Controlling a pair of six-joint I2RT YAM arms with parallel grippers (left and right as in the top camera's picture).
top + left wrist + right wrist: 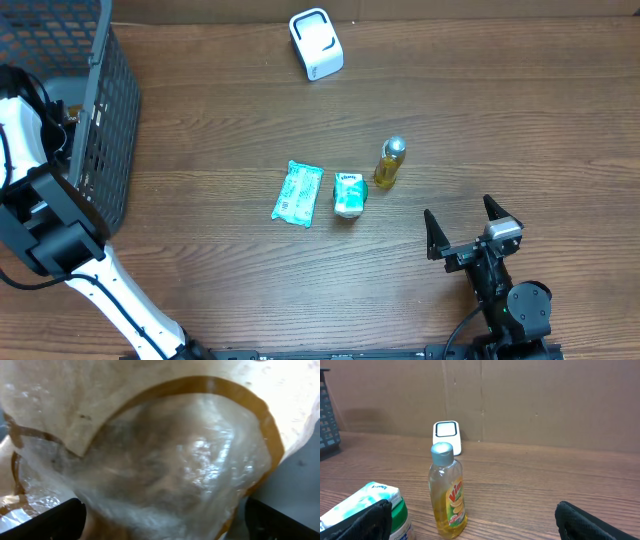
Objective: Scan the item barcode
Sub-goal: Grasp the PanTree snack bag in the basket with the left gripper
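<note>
A white barcode scanner [316, 43] stands at the table's far edge, also seen in the right wrist view as the scanner [446, 436] by the back wall. My left arm [28, 130] reaches into the black basket [105, 110], where its gripper is hidden from overhead. In the left wrist view the left gripper [165, 527] is open, its fingers [45, 521] wide on either side of a crinkled clear-and-tan plastic package [170, 460] that fills the frame. My right gripper [460, 215] is open and empty at the near right.
On the table's middle lie a teal packet [297, 194], a green-and-white tub [349, 194] and an upright yellow liquid bottle [389, 163]. The bottle [447, 492] and tub [375, 507] sit just ahead-left of the right gripper [480, 527].
</note>
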